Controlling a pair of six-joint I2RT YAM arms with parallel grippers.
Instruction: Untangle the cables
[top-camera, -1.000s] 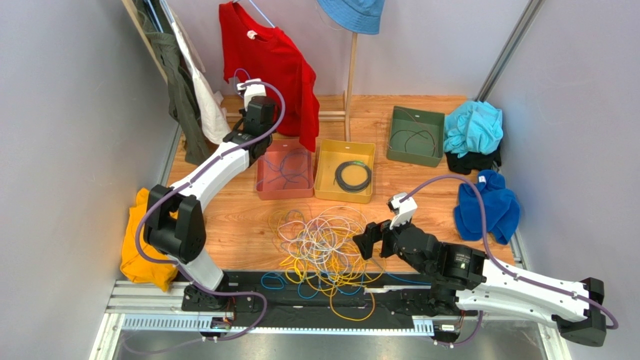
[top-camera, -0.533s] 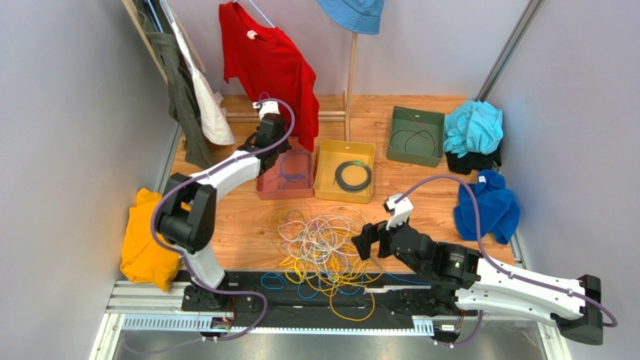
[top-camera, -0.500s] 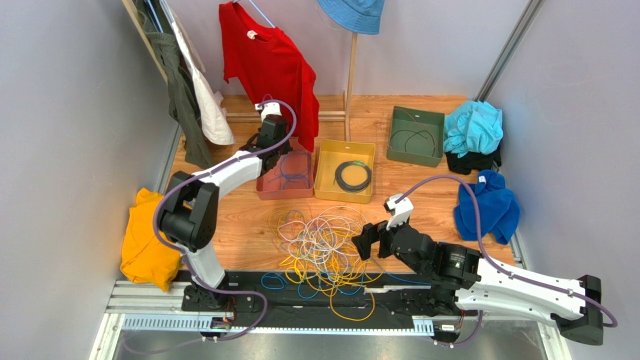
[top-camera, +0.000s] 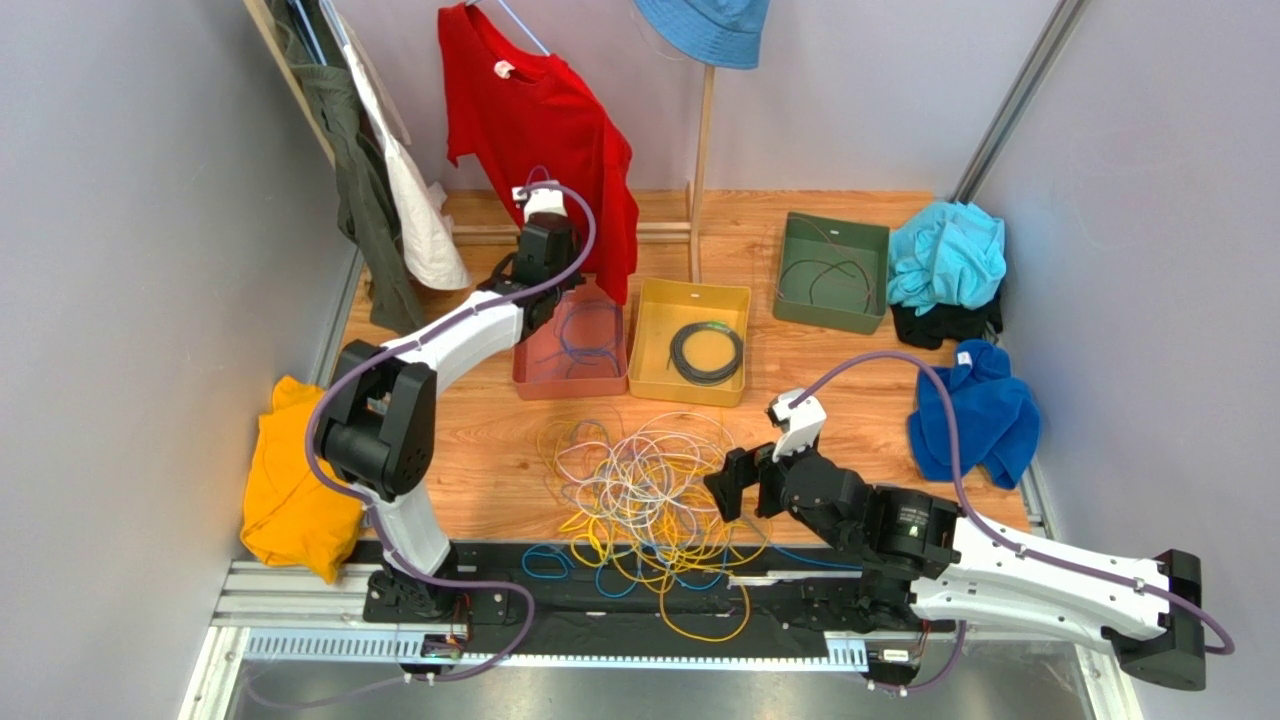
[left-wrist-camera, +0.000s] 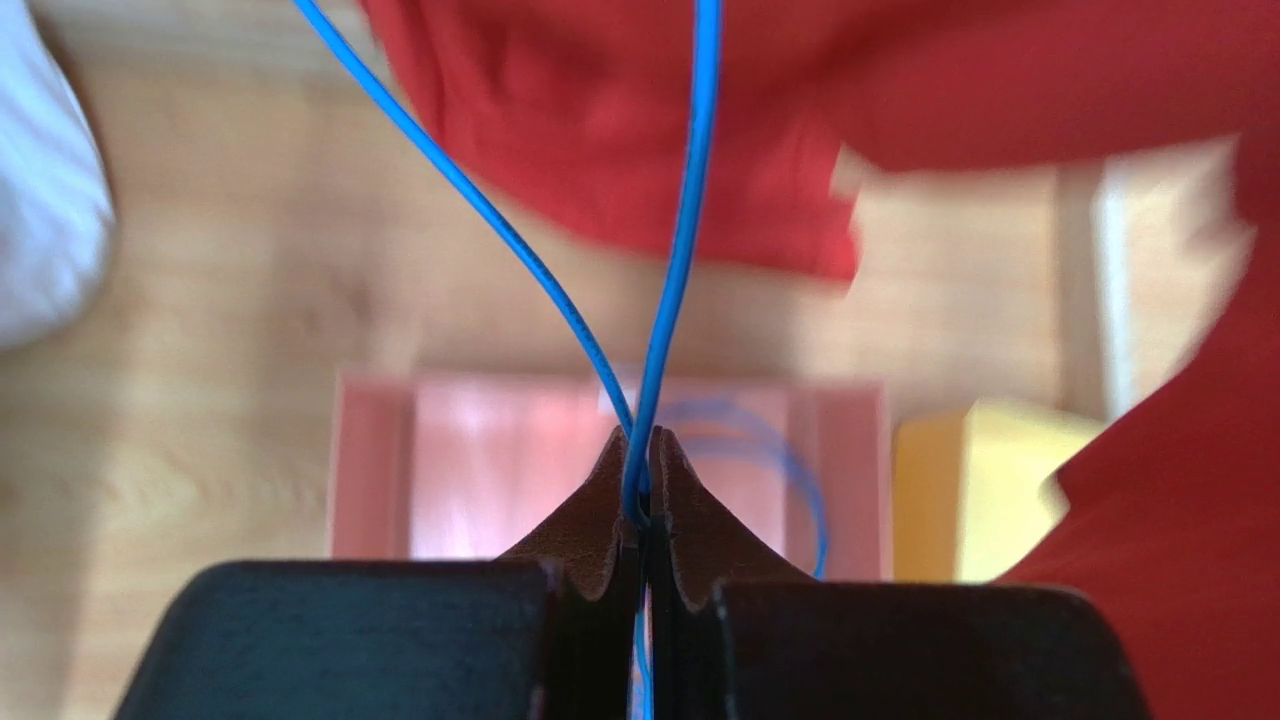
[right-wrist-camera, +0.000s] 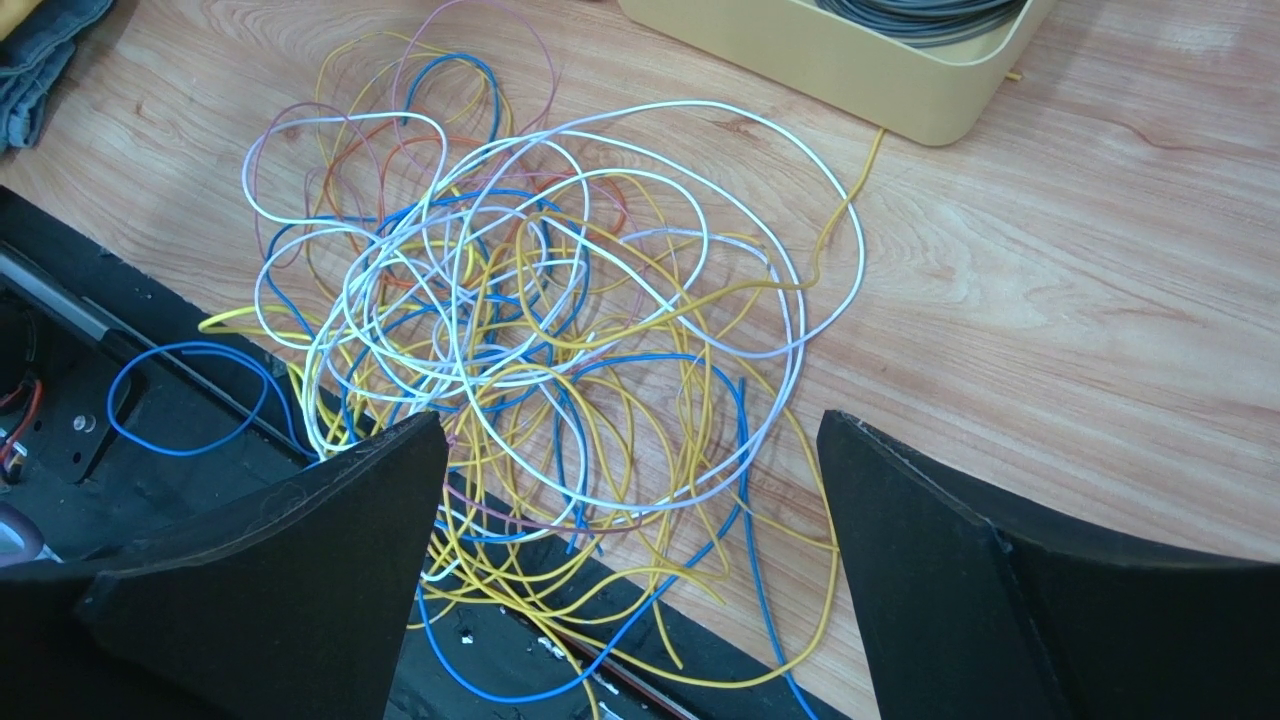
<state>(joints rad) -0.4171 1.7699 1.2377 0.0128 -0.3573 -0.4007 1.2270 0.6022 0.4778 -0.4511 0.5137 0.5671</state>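
A tangle of yellow, white, blue and purple cables (top-camera: 639, 503) lies on the wooden table near its front edge, spilling onto the black rail; it fills the right wrist view (right-wrist-camera: 556, 315). My left gripper (left-wrist-camera: 642, 458) is shut on a blue cable (left-wrist-camera: 684, 225), held above the pink tray (top-camera: 529, 354), which holds more blue cable (top-camera: 579, 348). In the top view the left gripper (top-camera: 559, 285) is at the tray's back. My right gripper (top-camera: 732, 483) is open and empty, just right of the tangle, its fingers (right-wrist-camera: 301, 555) straddling the tangle's near edge.
A yellow tray (top-camera: 649, 378) holds a coiled grey cable (top-camera: 705, 351). A green tray (top-camera: 793, 300) with a dark cable stands at the back right. A red shirt (top-camera: 541, 120) hangs behind the pink tray. Blue cloths (top-camera: 977, 405) lie right, an orange cloth (top-camera: 286, 480) left.
My left arm has swung right and forward from behind the pink tray's left corner to over the tray's back edge. The right arm has hardly moved.
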